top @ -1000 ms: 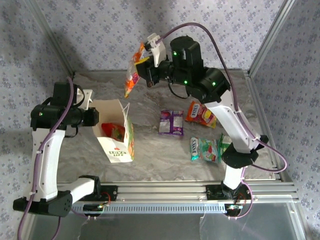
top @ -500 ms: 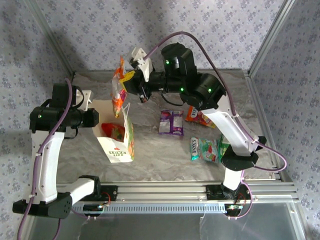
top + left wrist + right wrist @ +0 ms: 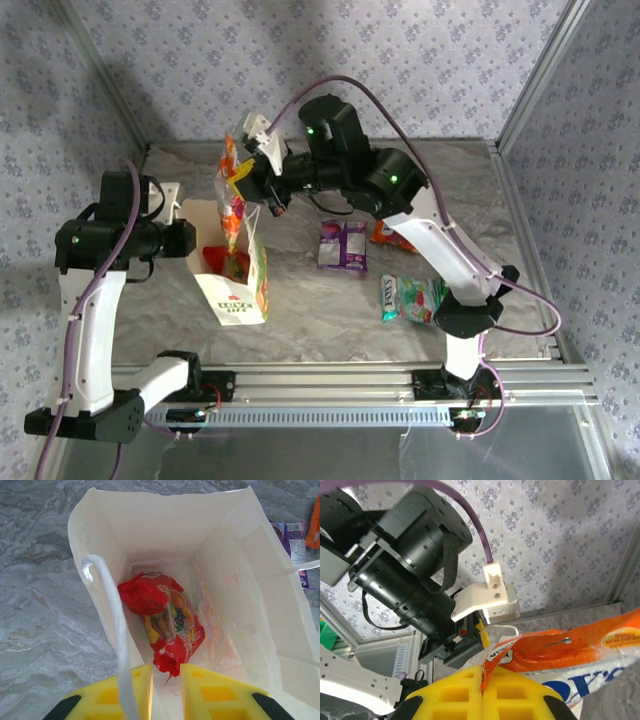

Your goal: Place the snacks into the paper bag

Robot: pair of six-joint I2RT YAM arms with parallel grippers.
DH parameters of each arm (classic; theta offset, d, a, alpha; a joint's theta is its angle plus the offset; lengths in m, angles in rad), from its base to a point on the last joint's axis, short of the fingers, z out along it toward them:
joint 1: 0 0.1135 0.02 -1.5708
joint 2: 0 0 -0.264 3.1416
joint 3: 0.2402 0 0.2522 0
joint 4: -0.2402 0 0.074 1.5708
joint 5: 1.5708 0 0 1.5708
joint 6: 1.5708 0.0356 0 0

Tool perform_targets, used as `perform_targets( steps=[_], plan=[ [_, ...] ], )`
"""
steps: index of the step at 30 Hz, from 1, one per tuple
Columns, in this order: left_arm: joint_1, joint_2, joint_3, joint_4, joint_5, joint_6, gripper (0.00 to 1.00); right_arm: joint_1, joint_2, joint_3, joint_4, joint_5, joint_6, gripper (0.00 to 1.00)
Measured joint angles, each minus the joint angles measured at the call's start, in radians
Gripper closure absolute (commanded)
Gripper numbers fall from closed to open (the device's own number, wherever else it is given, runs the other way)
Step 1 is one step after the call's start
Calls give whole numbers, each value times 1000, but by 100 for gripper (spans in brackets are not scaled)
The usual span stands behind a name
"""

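- The right end effector (image 3: 246, 174) is clenched on the top edge of an orange packet (image 3: 231, 196); in the right wrist view its yellow fingers (image 3: 455, 690) meet with the packet (image 3: 570, 645) pinched between them
- The orange packet hangs down from that end effector, right above the open mouth of the paper bag (image 3: 236, 296), with its lower end about level with the bag's rim
- The paper bag stands upright on the left part of the tabletop (image 3: 310, 320), mouth facing up
- The left end effector (image 3: 190, 238) is at the bag's left side; in the left wrist view (image 3: 166, 672) its fingers stand nearly together but do not grasp the near rim of the bag (image 3: 150, 520), with a white cord handle (image 3: 112, 615) crossing the left finger
- A red packet (image 3: 165, 625) lies at the bottom of the bag, below the left end effector; from above it shows through the mouth (image 3: 228, 262)
- A purple packet (image 3: 343, 244) lies flat on the tabletop to the right of the bag, well apart from both end effectors
- An orange-yellow packet (image 3: 385, 234) lies just beyond it, partly hidden under the right arm
- A teal-green packet (image 3: 410, 297) lies nearer the right arm's base
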Motion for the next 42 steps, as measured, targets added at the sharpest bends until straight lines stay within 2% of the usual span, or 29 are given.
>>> perform_targets(
  steps=[14, 42],
  plan=[
    [0, -6, 0, 0, 1, 0, 79, 2, 40, -6, -40, -14, 0, 100],
    [6, -3, -13, 1, 5, 1, 78, 48, 97, -38, -133, 188, -93, 100]
  ],
)
